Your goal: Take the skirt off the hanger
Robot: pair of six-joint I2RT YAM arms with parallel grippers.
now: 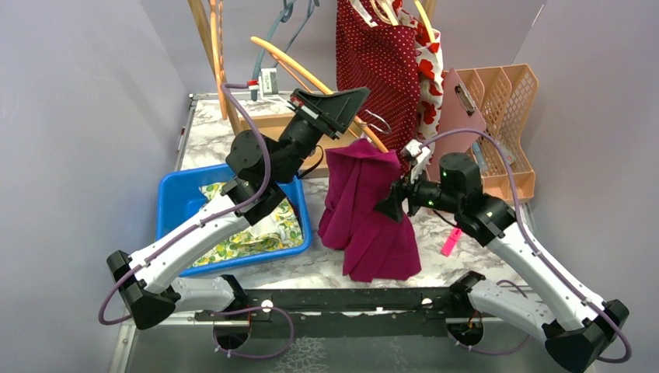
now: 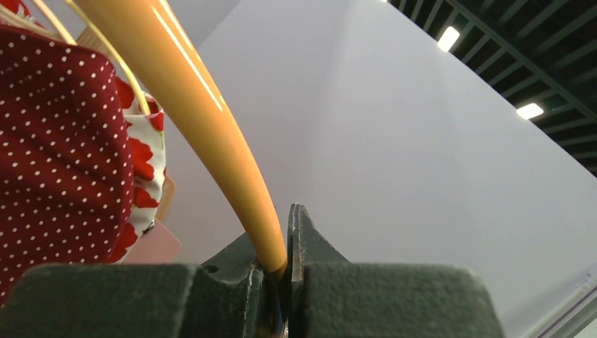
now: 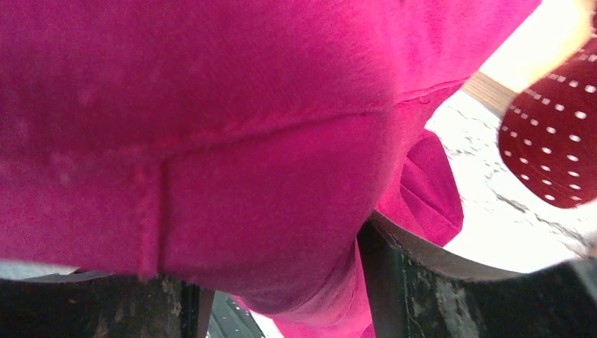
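Observation:
The magenta skirt [image 1: 369,210] hangs from the lower end of an orange hanger [image 1: 311,78], and its hem lies folded on the marble table. My left gripper [image 1: 359,105] is raised above the skirt and shut on the hanger's arm [image 2: 204,120], which runs down between the closed jaws of the left gripper [image 2: 281,264]. My right gripper [image 1: 392,203] presses into the skirt's right side. In the right wrist view the skirt [image 3: 246,141] bulges between the spread jaws of the right gripper [image 3: 278,282], with a gap by the left finger.
A blue bin [image 1: 175,194] with floral cloth sits on the left. A red polka-dot garment [image 1: 377,62] hangs at the back. At the right stand a pink clipboard [image 1: 458,109] and an orange tray [image 1: 509,101]. A pink clip [image 1: 451,241] lies on the table.

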